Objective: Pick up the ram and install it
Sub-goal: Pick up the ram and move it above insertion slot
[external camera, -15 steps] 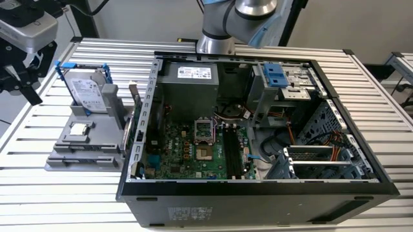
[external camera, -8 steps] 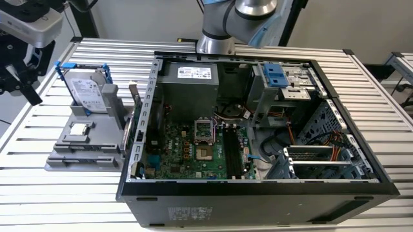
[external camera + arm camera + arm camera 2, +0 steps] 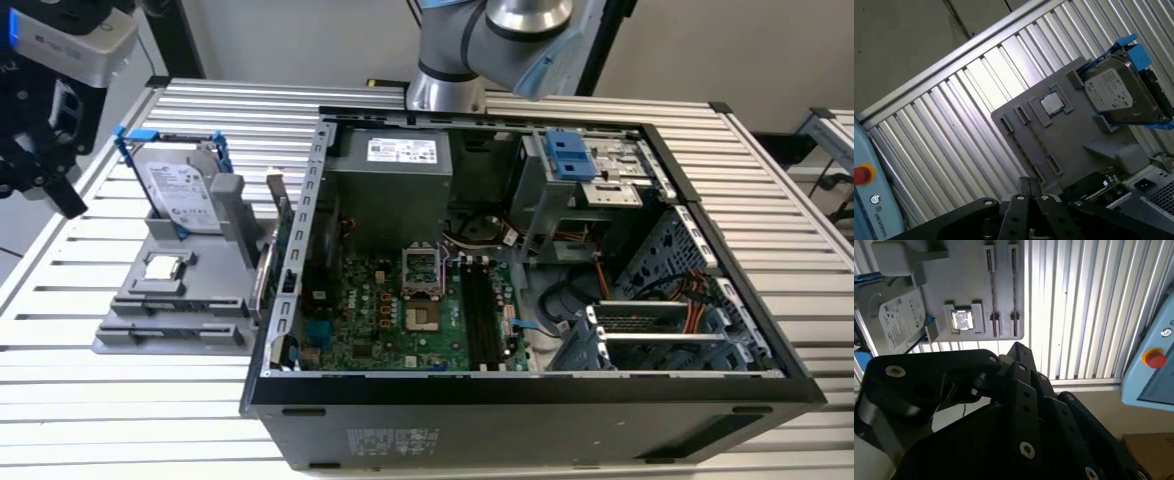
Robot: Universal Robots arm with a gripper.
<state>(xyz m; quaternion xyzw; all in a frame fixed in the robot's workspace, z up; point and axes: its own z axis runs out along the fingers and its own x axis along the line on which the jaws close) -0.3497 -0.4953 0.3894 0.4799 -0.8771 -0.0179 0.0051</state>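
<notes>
Pale wall (image 3: 307,40) behind the bench, and a plain beige floor (image 3: 904,40) past its edge in the first wrist view.

The work surface is a table (image 3: 120,400) of ribbed aluminium slats, clean and level.

An open computer case (image 3: 534,420) lies on its side on the table with the motherboard facing up.

The robot arm (image 3: 454,60) rises just behind the case's far wall.

A grey parts holder (image 3: 134,320) sits flat on the slats just beside the case, on the exterior view's left.

A silver hard drive (image 3: 180,190) in a blue frame stands propped at the end of the holder farthest from the case's front.

The gripper (image 3: 40,170) hangs above the table, well apart from the case, beyond the holder. It is closed and carrying nothing.

A pale blue pendant (image 3: 1149,385) with a red button (image 3: 1154,359) sits off the table's edge.

A square silver processor chip (image 3: 162,266) rests in the holder's middle pocket.

A thin dark stick (image 3: 278,210) stands on edge between the holder and the case wall. It may be the ram, but I cannot tell.
</notes>
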